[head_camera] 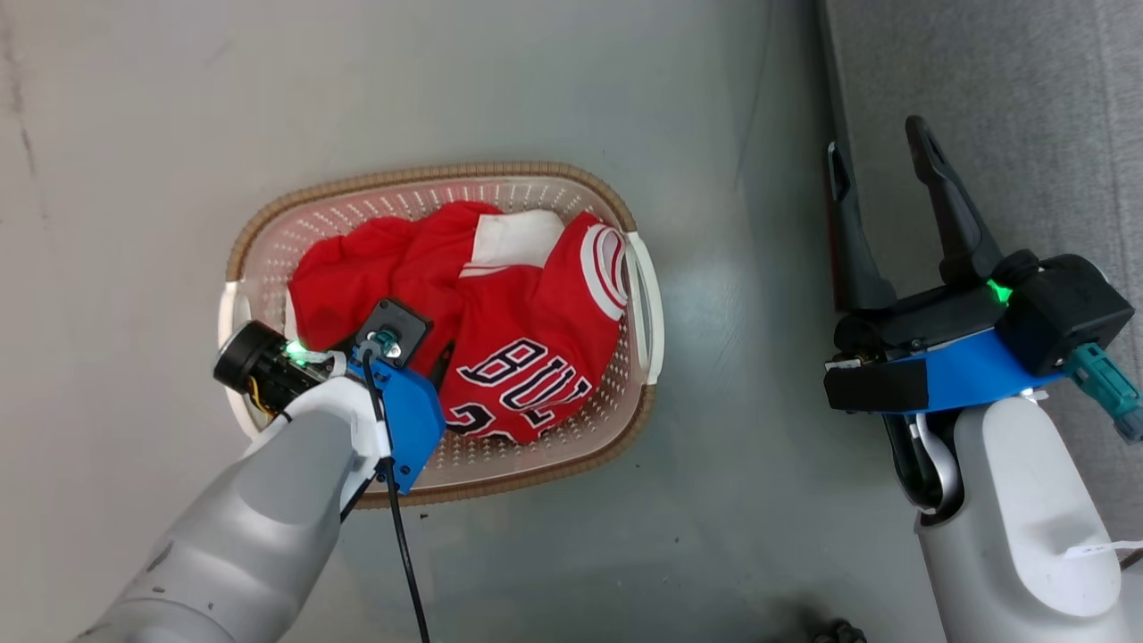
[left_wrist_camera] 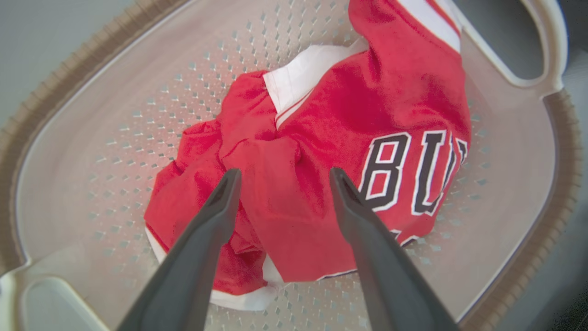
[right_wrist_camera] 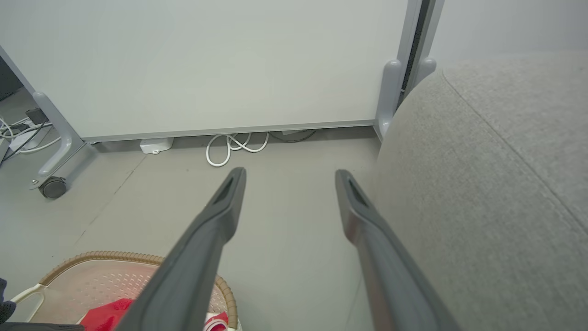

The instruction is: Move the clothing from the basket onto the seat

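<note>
Our left pincer (left_wrist_camera: 285,172) hangs over the laundry basket (head_camera: 429,172) with its 2 dark fingers (left_wrist_camera: 216,216) spread wide, pointing down at the crumpled red jersey (head_camera: 527,313); in the left wrist view a raised fold of the red cloth lies between the 2 tips, though we cannot tell whether they touch it; nothing is gripped. We see the jersey heaped in the middle of the basket, reaching the wall by the handle (head_camera: 645,304) on our right; its black-and-white lettering reads "BU" before it curls out of sight, with part of a numeral below; a patch of plain white fabric (head_camera: 518,239) shows at the far side of the heap, and white-striped trim (head_camera: 603,268) runs round an opening near that handle. The basket stands on the pale grey floor (head_camera: 223,107), its perforated cream wall ringed by a brown woven-look rim. Our right pincer (head_camera: 877,138) hovers well to the right of the basket, also wide and empty, its fingers pointing up the head view along the edge of the grey sofa seat (head_camera: 1027,98); in the right wrist view the seat rises just beside the right finger, a stitched seam crossing its fabric; ahead stands a white panel (right_wrist_camera: 206,69) on a frame with a castor (right_wrist_camera: 53,187); a coiled white cable (right_wrist_camera: 229,149) lies on the floor at its foot; a black cable (head_camera: 406,554) trails from our left wrist.
</note>
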